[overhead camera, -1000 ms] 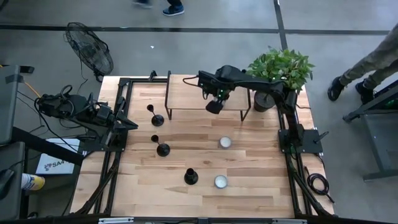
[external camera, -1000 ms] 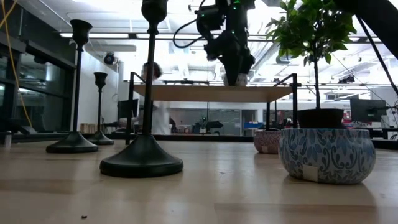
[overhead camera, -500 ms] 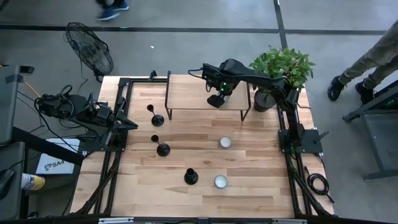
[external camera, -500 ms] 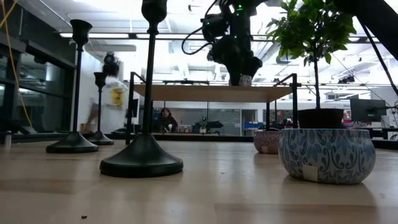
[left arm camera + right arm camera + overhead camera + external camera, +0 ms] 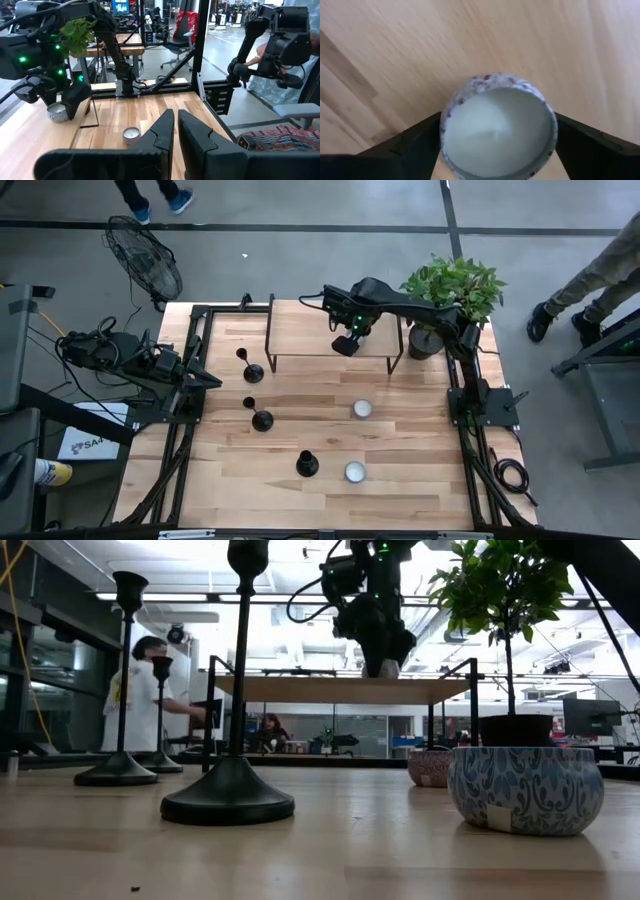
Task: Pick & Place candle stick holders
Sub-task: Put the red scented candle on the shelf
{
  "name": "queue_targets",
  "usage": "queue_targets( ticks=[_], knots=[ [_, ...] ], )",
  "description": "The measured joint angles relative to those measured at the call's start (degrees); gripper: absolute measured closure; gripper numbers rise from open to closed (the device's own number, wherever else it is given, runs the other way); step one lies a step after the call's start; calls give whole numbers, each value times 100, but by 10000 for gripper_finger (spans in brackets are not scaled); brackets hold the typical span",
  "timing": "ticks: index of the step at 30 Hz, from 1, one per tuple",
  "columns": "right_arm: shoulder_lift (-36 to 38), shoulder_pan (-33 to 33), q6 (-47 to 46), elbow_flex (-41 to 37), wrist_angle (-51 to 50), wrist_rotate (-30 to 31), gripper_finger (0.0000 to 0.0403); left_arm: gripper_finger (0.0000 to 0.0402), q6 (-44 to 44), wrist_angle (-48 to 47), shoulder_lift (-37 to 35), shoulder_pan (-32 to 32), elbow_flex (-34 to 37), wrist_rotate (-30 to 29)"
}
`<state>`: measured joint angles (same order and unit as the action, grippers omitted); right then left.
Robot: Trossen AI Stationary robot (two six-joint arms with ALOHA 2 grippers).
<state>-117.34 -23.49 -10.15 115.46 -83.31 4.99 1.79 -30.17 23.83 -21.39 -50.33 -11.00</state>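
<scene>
Over the raised shelf at the far side of the bench: right pincer pinching a small speckled candle cup, fingers pressed to both sides of the rim. Cup low over the shelf board, near its front edge; contact with the board cannot be told from the low view. Held upright, presumably so the wax stays level and the cup seats flat on the board.

Left pincer parked at the left edge of the bench, fingers pressed nearly together, nothing between them. Waiting, well apart from the work.

Candle stick holders untouched, all three upright on the bare bench left of centre: one near the shelf's left leg, middle one between, nearest toward the front edge. Spaced well apart, probably so a pincer can come down around one stem without knocking a neighbour. Thin stems over domed bases; judged top-heavy, likely to tip if pinched off-centre.

Two more candle cups on the bench: one mid-bench, one just beside the nearest holder. Potted plant at the far right corner, close to the right arm's reach path. Person in the room behind, away from the bench.

Judgement: step in hand concerns a candle cup, not the holders; holder placement not yet begun.
</scene>
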Motion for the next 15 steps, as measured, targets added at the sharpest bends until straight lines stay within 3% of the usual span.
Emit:
queue_targets(
  ticks=[15],
  knots=[
    [22, -2, -29, 4, -205, 51, 58, 376, -1, 0, 0, -2, 0, 1]
  ],
)
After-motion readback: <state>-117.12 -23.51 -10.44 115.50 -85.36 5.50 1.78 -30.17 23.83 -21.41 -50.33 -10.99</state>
